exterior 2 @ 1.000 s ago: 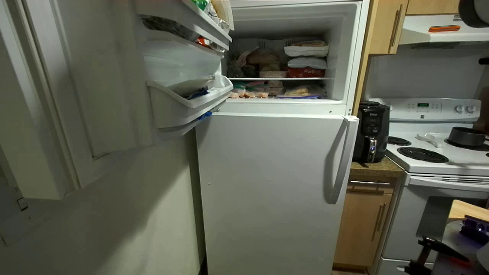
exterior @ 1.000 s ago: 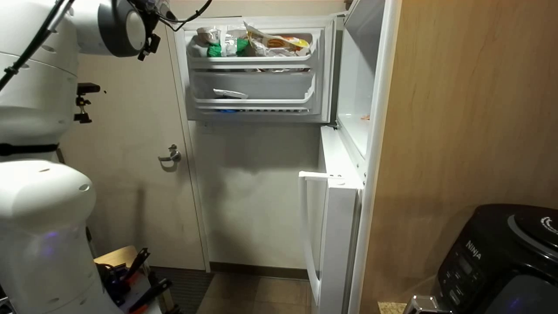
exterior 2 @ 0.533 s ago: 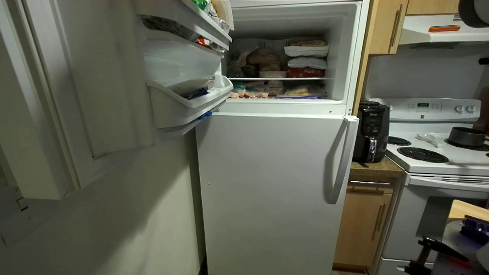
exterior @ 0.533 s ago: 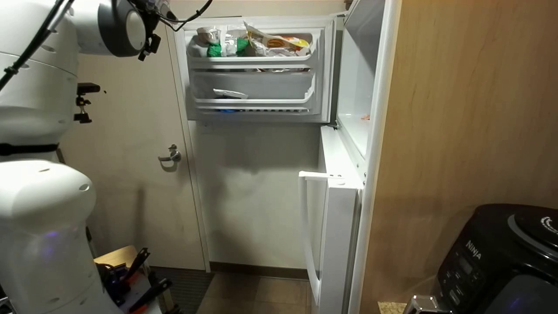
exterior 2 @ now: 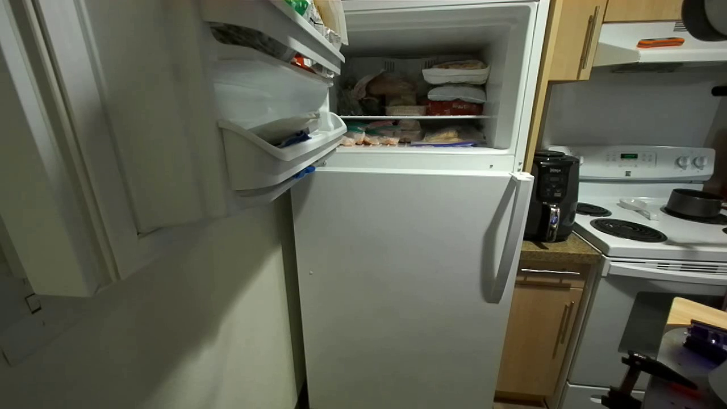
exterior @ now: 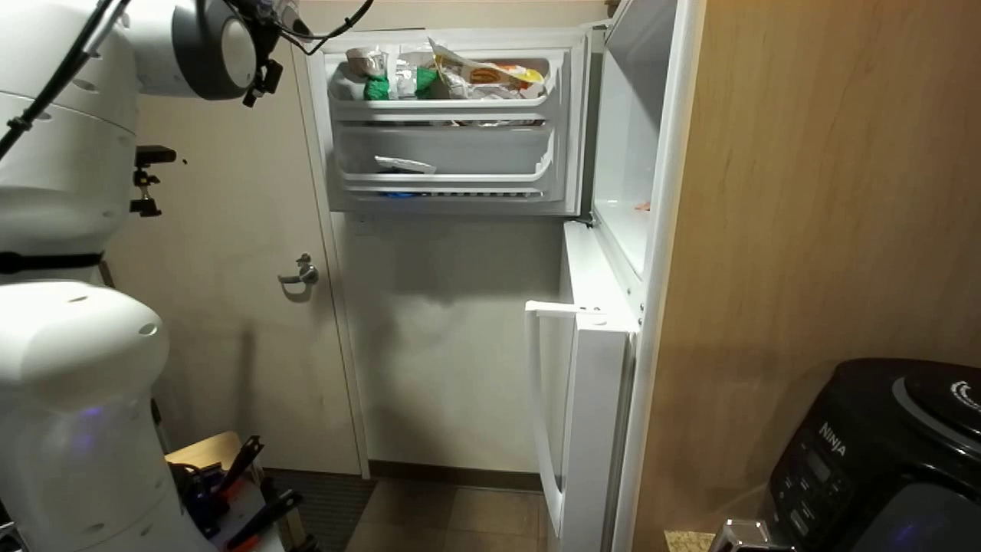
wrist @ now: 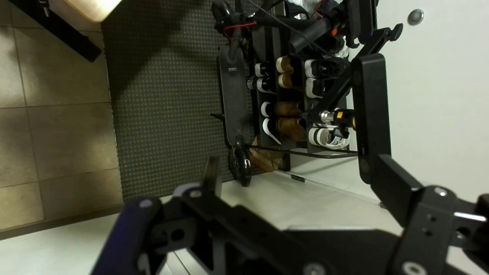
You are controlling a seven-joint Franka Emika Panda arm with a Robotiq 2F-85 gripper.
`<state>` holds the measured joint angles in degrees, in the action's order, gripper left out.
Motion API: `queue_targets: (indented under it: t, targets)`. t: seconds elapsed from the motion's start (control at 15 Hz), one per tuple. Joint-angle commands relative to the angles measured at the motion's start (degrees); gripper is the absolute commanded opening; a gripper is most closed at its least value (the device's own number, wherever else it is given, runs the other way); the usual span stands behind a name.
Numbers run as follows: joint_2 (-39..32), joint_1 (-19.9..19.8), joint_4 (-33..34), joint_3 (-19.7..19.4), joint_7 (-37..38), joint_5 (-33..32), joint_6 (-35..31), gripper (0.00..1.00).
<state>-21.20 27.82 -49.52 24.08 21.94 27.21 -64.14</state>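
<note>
My black two-fingered gripper point(wrist: 291, 133) is released, jaws spread wide. One white freezer door point(exterior: 572, 115) stands swung back from the refrigerator's upper side edge; in an exterior view its free edge shows near my white arm point(exterior: 84, 176). I count two white plastic bins point(exterior: 441, 179) on it – several bags point(exterior: 483, 77) in the upper, one pale flat packet point(exterior: 405, 165) in the lower. At the right end of the one white freezer shelf point(exterior 2: 443, 117) sit three stacked packages point(exterior 2: 456, 92). One black Ninja air fryer point(exterior 2: 554, 196) stands on the speckled brown counter point(exterior 2: 571, 250), near the edge by the white electric stove point(exterior 2: 698, 241), whose back right corner carries one dark round pot point(exterior 2: 693, 203).

Around me I see one dark dotted floor mat point(wrist: 164, 114), one black kick scooter point(wrist: 233, 95), at least ten shoes point(wrist: 290, 128), brown square tiles point(wrist: 68, 141) and a pale wall point(exterior: 452, 345).
</note>
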Motion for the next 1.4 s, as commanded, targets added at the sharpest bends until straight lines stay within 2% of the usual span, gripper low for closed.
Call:
queue_targets:
  t: [0.0, 0.4, 0.93, 1.33]
  targets:
    - [0.00, 0.00, 0.00, 0.00, 0.00, 0.00, 0.00, 1.00]
    - [0.15, 0.04, -0.15, 0.08, 0.10, 0.20, 0.10, 1.00]
    - [2.37, 0.29, -3.30, 1.28, 1.66, 4.08, 0.23, 1.00]
    - [5.73, -0.37, -8.98, 1.72, 2.66, 8.95, -0.36, 1.00]
